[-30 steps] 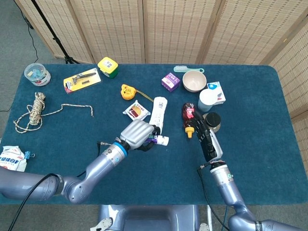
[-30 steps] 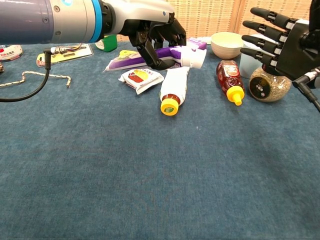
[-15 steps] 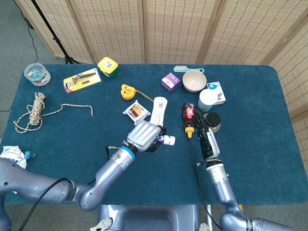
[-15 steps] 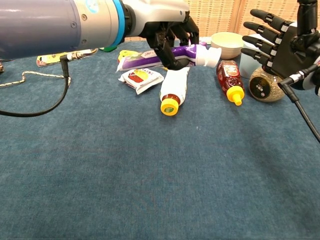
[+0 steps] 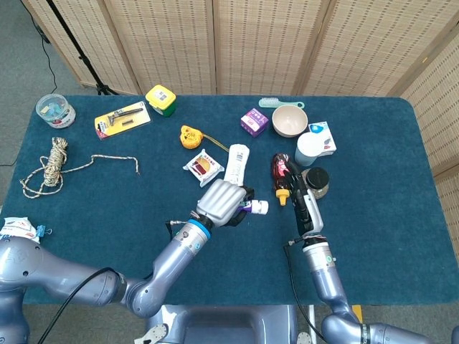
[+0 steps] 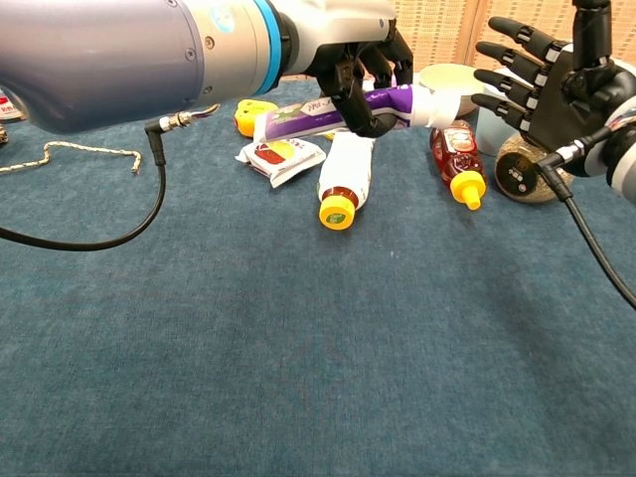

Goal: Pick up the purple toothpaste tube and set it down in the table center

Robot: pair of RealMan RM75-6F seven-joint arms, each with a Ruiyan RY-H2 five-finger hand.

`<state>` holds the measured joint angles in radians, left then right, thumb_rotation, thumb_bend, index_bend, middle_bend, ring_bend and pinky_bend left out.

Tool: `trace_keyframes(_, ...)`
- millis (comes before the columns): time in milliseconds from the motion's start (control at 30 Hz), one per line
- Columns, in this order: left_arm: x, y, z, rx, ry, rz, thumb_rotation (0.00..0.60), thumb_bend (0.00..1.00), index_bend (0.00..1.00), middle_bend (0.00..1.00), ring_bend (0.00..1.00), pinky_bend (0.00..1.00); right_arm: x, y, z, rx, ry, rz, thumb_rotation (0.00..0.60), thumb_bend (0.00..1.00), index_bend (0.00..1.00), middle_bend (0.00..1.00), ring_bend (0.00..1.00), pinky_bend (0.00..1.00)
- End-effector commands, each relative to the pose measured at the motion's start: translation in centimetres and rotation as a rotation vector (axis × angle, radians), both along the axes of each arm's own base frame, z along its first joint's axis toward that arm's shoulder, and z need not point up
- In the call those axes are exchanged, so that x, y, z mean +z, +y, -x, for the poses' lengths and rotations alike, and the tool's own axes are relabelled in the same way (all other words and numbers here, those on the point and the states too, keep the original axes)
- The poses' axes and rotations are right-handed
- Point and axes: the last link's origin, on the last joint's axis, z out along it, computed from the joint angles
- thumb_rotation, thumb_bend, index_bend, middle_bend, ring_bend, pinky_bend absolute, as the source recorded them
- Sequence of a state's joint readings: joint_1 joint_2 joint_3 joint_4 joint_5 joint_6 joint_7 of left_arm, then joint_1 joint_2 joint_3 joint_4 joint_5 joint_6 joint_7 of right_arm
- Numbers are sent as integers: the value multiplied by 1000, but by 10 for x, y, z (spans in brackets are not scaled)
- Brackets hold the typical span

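Observation:
My left hand point(image 5: 221, 201) point(image 6: 363, 60) grips the purple toothpaste tube point(image 6: 343, 109) and holds it off the blue tabletop. The tube lies roughly level, its white cap point(image 5: 259, 207) point(image 6: 438, 106) pointing to the right. In the head view most of the tube is hidden under the hand. My right hand point(image 5: 300, 203) point(image 6: 542, 84) stands upright with fingers spread, holding nothing, to the right of the tube's cap and close to the red bottle point(image 5: 280, 173) point(image 6: 453, 155).
Under the held tube lie a white tube with a yellow cap point(image 6: 344, 181) and a snack packet point(image 6: 279, 155). A dark-lidded jar point(image 5: 317, 180), a white cup point(image 5: 309, 148), a bowl point(image 5: 290, 120) and a purple box point(image 5: 254, 122) stand behind my right hand. A rope point(image 5: 54, 163) lies far left.
My left hand has carried the purple tube to the right. My right hand has shifted slightly left and stayed spread.

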<state>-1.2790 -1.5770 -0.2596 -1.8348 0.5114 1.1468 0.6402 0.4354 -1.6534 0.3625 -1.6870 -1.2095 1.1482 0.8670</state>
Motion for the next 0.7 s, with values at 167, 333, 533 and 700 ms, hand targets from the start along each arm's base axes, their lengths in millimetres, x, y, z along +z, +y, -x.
trace_keyframes(167,-7,1,-4,1,-3,5,600,1000,544,488,562,605,-3,-2,-5,3,8,4,102,0,0,0,0,0)
trace_keyframes(333,-11,1,-8,-7,-10,10,600,1000,553,494,566,605,-6,-3,-9,5,8,0,103,0,0,0,0,0)
trace_keyframes(533,-15,1,-11,-11,-9,8,600,1000,553,495,566,605,-10,-4,-13,9,17,-3,101,0,0,0,0,0)
trace_keyframes(700,-18,2,-14,-4,-13,5,600,1000,555,499,567,605,-15,-5,-17,14,21,-6,101,0,0,0,0,0)
